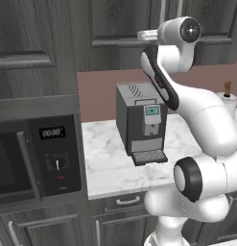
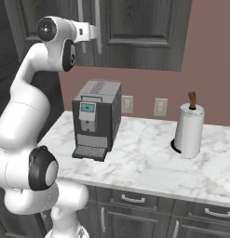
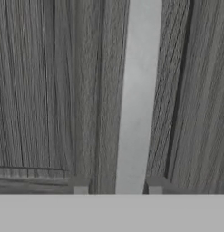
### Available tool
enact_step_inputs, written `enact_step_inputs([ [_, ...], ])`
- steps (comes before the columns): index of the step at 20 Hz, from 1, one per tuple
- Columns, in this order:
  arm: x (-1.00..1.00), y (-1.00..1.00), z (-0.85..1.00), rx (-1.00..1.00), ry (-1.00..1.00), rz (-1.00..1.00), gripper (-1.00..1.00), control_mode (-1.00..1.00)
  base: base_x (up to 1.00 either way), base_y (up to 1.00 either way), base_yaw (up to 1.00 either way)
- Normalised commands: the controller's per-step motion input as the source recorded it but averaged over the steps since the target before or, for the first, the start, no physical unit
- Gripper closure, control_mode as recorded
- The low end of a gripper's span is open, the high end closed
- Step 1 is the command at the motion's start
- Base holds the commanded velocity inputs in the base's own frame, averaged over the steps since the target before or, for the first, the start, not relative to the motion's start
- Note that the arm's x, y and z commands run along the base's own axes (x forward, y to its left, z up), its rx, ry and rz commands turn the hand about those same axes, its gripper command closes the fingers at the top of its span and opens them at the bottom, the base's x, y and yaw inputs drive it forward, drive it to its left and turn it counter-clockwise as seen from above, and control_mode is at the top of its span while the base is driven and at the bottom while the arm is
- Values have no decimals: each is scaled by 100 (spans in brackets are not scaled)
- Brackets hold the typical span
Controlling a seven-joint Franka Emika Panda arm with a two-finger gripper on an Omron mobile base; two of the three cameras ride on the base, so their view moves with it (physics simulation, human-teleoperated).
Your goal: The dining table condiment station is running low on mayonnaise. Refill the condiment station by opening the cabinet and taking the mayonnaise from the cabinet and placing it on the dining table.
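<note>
The cabinet (image 3: 50, 90) is a dark grey wood-grain wall unit, and its door is closed. Its long silver bar handle (image 3: 138, 90) runs up the hand view. My gripper (image 3: 117, 186) straddles the handle's lower end, one fingertip (image 3: 79, 185) a little off it and the other against it. The jaws stand wide open, with a gap left on one side. From the base views the hand (image 1: 146, 34) (image 2: 91, 31) is raised against the cabinet door (image 2: 135, 28) above the counter. The mayonnaise is hidden and the dining table is out of view.
A grey coffee machine (image 1: 141, 122) (image 2: 95, 118) stands on the marble counter (image 1: 110, 163) below the hand. A paper towel roll (image 2: 188, 130) stands to the right. A microwave (image 1: 38, 149) is built in at the left. Drawer fronts (image 2: 135, 199) run under the counter.
</note>
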Motion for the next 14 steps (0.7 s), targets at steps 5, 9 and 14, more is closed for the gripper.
enact_step_inputs([
  [5,-5,0,0,0,0,0,100,-100,0,0,0],
  [9,-41,10,1,0,-4,0,100,-100,0,0,0],
  [14,-76,33,19,1,-4,0,100,-100,0,0,0],
])
